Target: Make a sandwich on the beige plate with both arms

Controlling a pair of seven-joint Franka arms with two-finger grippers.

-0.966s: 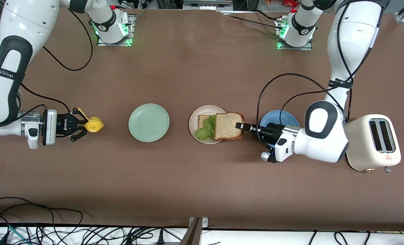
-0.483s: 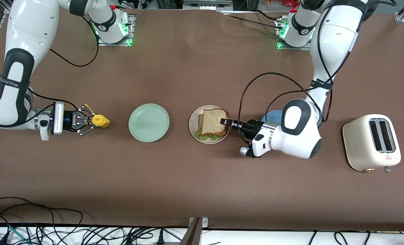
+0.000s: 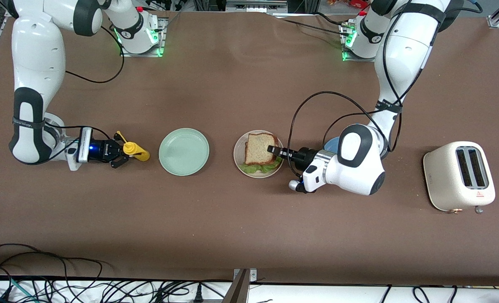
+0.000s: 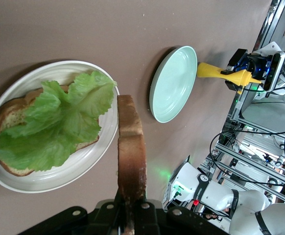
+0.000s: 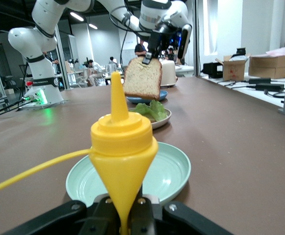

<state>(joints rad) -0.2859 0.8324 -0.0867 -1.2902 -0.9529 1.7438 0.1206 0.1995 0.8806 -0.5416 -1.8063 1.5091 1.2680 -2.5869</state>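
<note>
The beige plate [image 3: 236, 154] carries a lower bread slice [image 4: 9, 113] topped with a ruffled green lettuce leaf [image 3: 258, 168]. My left gripper [image 3: 272, 150] is shut on a second brown bread slice [image 3: 259, 148] and holds it over the lettuce, clear of it; the left wrist view shows that slice [image 4: 131, 156] edge-on between the jaws. Toward the right arm's end of the table, my right gripper [image 3: 122, 151] is shut on a yellow squeeze bottle [image 3: 135, 151], whose nozzle points up, away from the mint-green plate [image 3: 184, 151].
The mint-green plate stands bare between the bottle and the beige plate. A blue plate [image 3: 330, 145] lies mostly hidden under the left arm. A cream toaster [image 3: 459, 174] sits at the left arm's end. Loose cables trail along the table's front edge.
The left gripper has carried the bread slice from the beige plate's edge to over the lettuce. The right gripper has brought the yellow bottle closer to the mint-green plate.
</note>
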